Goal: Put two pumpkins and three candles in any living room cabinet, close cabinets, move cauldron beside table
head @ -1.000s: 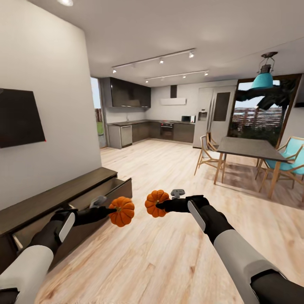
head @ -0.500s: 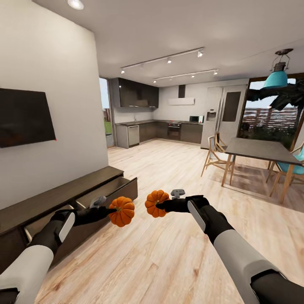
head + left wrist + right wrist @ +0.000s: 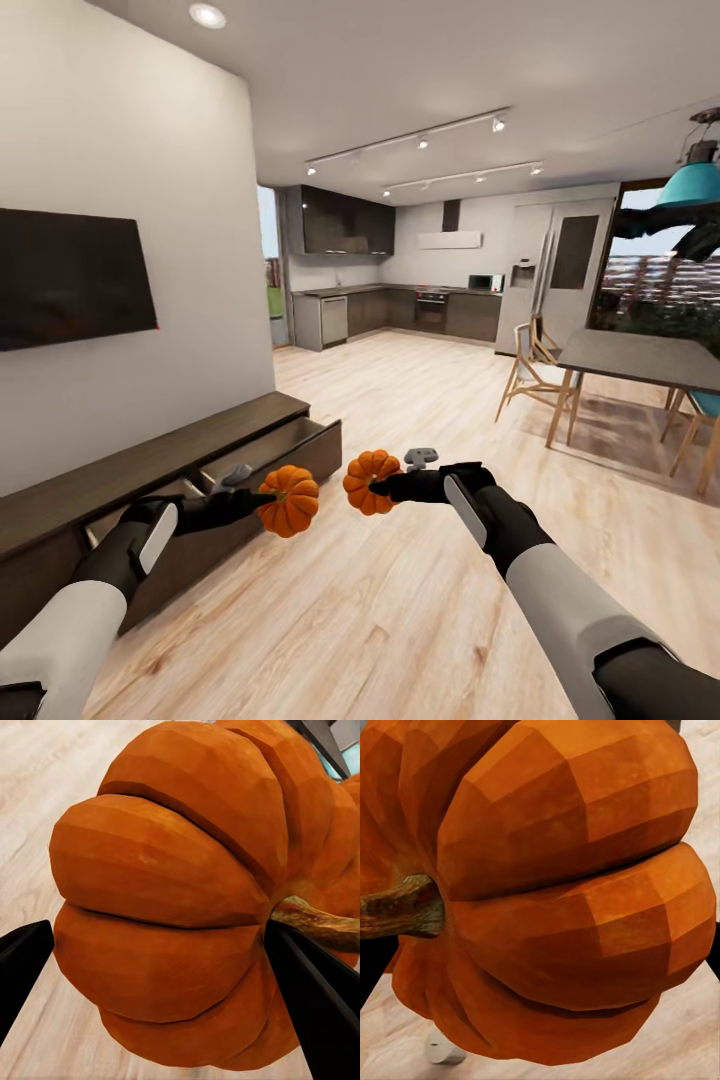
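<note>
The left gripper point(image 3: 262, 497) is clamped on a pumpkin point(image 3: 290, 499), its dark fingers point(image 3: 319, 1001) pressing either side of the ribbed body in the left wrist view. That pumpkin is turned on its side: its brown stem point(image 3: 319, 926) runs sideways rather than up, and in the head view it points back toward the gripper. The right gripper point(image 3: 382, 487) holds the second pumpkin point(image 3: 371, 481) the same way, closed around it, with its stem point(image 3: 401, 907) also lying level and aimed back at the gripper. The two pumpkins hang in the air close together with a narrow gap between them, above the wooden floor point(image 3: 400, 600), both arms reaching forward at about the same height.

Just beside the left arm stands the long, low, dark brown cabinet point(image 3: 150, 460) against the white wall, its length running along the wall. Two of its drawers point(image 3: 290, 450) are pulled out, their fronts jutting into the room; the left pumpkin hangs just off the cabinet's front, near the open drawers. A dark screen point(image 3: 70, 275) hangs on the wall above.

To the right and ahead the floor lies open and wide. Further off on the right are a tall table point(image 3: 640, 355) and a wooden chair point(image 3: 535, 365), well apart from both arms. A kitchen point(image 3: 400, 305) fills the far end.
</note>
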Robot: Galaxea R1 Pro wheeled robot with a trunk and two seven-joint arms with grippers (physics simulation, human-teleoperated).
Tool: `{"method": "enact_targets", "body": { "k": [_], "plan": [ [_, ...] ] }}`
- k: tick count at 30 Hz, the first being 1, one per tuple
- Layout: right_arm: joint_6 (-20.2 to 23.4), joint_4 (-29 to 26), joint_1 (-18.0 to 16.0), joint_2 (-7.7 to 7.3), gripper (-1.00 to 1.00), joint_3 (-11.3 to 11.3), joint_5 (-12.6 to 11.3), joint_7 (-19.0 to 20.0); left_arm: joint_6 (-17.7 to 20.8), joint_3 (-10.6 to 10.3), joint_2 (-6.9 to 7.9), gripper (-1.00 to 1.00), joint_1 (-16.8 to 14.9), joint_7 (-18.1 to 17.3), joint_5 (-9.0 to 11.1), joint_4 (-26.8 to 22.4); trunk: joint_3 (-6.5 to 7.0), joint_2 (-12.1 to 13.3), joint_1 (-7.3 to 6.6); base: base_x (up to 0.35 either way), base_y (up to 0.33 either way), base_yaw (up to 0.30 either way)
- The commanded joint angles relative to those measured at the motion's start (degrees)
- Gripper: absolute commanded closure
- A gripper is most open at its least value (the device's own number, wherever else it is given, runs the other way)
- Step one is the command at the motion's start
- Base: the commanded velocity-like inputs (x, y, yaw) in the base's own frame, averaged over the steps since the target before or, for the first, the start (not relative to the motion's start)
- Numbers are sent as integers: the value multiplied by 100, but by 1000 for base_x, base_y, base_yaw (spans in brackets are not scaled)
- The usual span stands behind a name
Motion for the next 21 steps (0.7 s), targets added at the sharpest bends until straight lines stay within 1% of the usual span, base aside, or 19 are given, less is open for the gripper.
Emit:
{"method": "enact_targets", "body": {
  "k": [1, 4, 8, 10, 21],
  "plan": [
    [24, -5, -4, -1, 100, 4, -1, 1, 30, 11, -1, 100, -4, -2, 16, -2, -7, -3, 1, 193, -90, 20],
    [24, -5, -3, 1, 100, 10, -6, 3, 30, 11, -1, 100, -4, -1, 18, -2, -7, -3, 1, 264, -134, 110],
    [24, -5, -2, 0, 100, 11, -9, 3, 30, 11, -1, 100, -4, -1, 16, -2, -7, -3, 1, 291, -164, 191],
    [24, -5, -2, 2, 100, 11, -9, 2, 30, 12, -1, 100, -4, -2, 19, -2, -7, -3, 1, 170, -115, 86],
    [24, -5, -2, -2, 100, 11, -9, 8, 30, 14, -1, 100, -4, -2, 20, -2, -7, -3, 1, 27, -18, 21]
  ]
}}
